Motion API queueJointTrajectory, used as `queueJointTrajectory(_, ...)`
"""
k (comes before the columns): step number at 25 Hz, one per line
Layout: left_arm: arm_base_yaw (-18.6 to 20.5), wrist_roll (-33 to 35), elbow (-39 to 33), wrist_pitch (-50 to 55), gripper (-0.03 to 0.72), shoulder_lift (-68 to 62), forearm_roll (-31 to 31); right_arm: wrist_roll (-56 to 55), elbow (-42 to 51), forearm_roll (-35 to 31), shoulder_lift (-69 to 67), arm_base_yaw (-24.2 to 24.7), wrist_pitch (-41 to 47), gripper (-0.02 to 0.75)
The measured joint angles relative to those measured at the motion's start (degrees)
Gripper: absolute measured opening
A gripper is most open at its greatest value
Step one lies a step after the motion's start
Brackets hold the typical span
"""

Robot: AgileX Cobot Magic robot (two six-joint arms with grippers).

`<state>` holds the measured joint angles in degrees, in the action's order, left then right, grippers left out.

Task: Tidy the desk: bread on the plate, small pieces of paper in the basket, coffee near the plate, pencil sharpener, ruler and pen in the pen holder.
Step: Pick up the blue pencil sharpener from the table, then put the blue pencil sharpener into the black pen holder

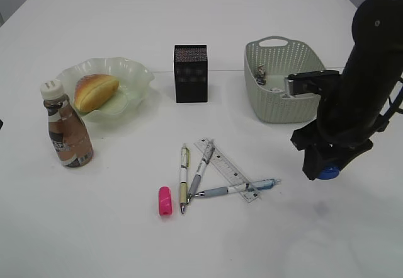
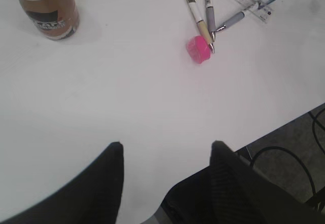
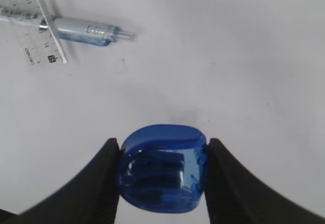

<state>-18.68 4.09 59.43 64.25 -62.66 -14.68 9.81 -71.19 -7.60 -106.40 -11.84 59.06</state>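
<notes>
A: Where is everything on the table [image 1: 126, 240] right now?

B: The bread [image 1: 95, 91] lies on the plate [image 1: 135, 76], out at about ten o'clock. The coffee [image 1: 66, 132] stands upright just beside the plate, on its near left side, close to nine o'clock. The pen holder [image 1: 190, 73] stands upright near twelve o'clock, and the basket [image 1: 277, 104] sits toward two o'clock with a few small bits showing inside it.

A: And the writing things?

B: Near the middle, toward six o'clock. The ruler [image 1: 227, 169] lies flat at a slant, with three pens around it: a yellowish pen [image 1: 184, 177], a grey pen [image 1: 201, 173] whose upper end rests over the ruler, and a blue pen [image 1: 242, 188] crossing the ruler's lower end. A pink sharpener [image 1: 164, 201] lies just beside the tips of the first two, to their left.

A: What about the right claw [image 3: 162, 173]?

B: It is clenched on a blue sharpener [image 3: 162, 176], one finger pressed against each side, over bare table at about four o'clock, right of the blue pen's end. In the exterior view only a bit of blue shows under the arm.

A: And the left claw [image 2: 165, 176]?

B: Released, its fingers [image 2: 109, 183] spread with nothing between them, at the near edge of the table. The pink sharpener and the coffee lie well ahead of it.
</notes>
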Motion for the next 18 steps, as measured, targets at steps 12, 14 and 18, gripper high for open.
queueJointTrajectory(12, 0.00, 0.00, 0.00, 0.99, 0.395, 0.00, -0.22, 0.77, -7.28, 0.95, 6.45, -3.63, 5.09, 0.357)
queueJointTrajectory(14, 0.00, 0.00, 0.00, 0.99, 0.395, 0.00, -0.22, 0.77, -8.29, 0.95, 6.45, -5.22, 5.18, 0.357)
queueJointTrajectory(18, 0.00, 0.00, 0.00, 0.99, 0.393, 0.00, -0.22, 0.37, -10.82, 0.95, 6.45, -7.00, 5.07, 0.357)
